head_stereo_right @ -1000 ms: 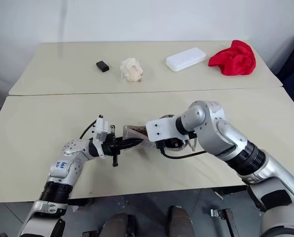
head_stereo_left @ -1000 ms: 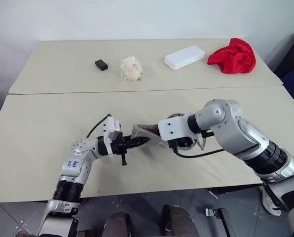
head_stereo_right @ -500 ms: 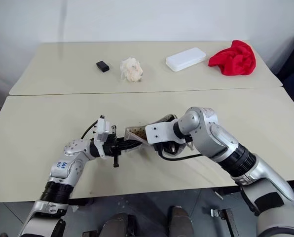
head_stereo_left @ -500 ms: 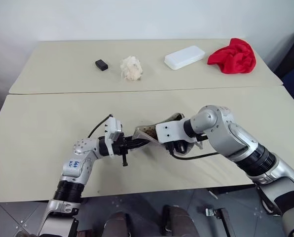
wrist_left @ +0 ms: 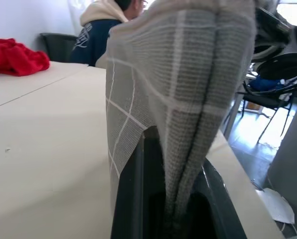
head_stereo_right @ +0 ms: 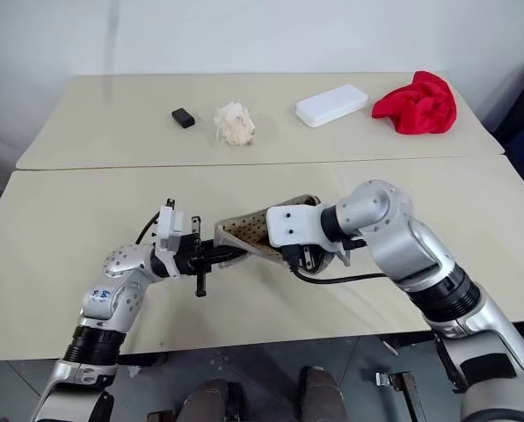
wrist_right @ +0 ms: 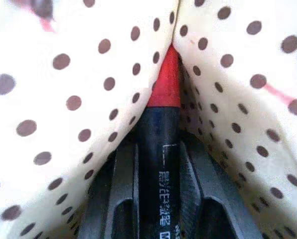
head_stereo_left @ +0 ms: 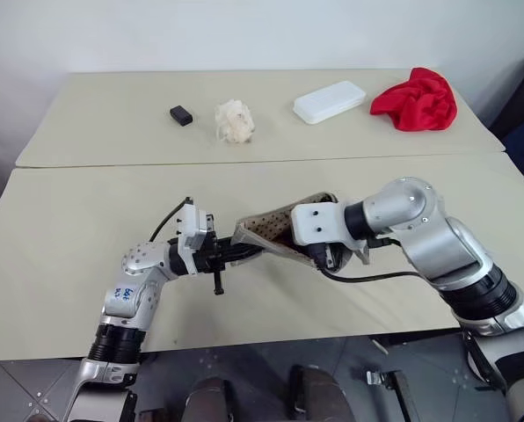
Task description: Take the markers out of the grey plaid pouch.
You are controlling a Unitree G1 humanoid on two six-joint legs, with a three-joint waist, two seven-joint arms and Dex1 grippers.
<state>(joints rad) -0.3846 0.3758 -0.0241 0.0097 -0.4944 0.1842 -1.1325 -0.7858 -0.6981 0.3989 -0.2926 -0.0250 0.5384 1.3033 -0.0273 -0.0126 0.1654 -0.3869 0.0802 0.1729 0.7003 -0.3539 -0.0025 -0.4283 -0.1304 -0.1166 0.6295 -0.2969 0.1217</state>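
Left gripper (head_stereo_left: 237, 253) clamped tight on one end of the grey plaid pouch (head_stereo_left: 275, 230), held lifted just above the near table (head_stereo_left: 60, 255). Right gripper (wrist_right: 157, 164) reaching inside the pouch's dotted lining, pinched around a black marker (wrist_right: 157, 164) with a red end. Red cloth (head_stereo_left: 415, 98) and white case (head_stereo_left: 329, 102) on the far table.

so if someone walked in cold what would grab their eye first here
Mid-front of the near table, the grey plaid pouch hangs between both arms: the left gripper is shut on one end, and the right gripper, reaching into the polka-dot lining, is closed on a red-tipped marker. Next, the red cloth at the far right of the back table, beside the white case.
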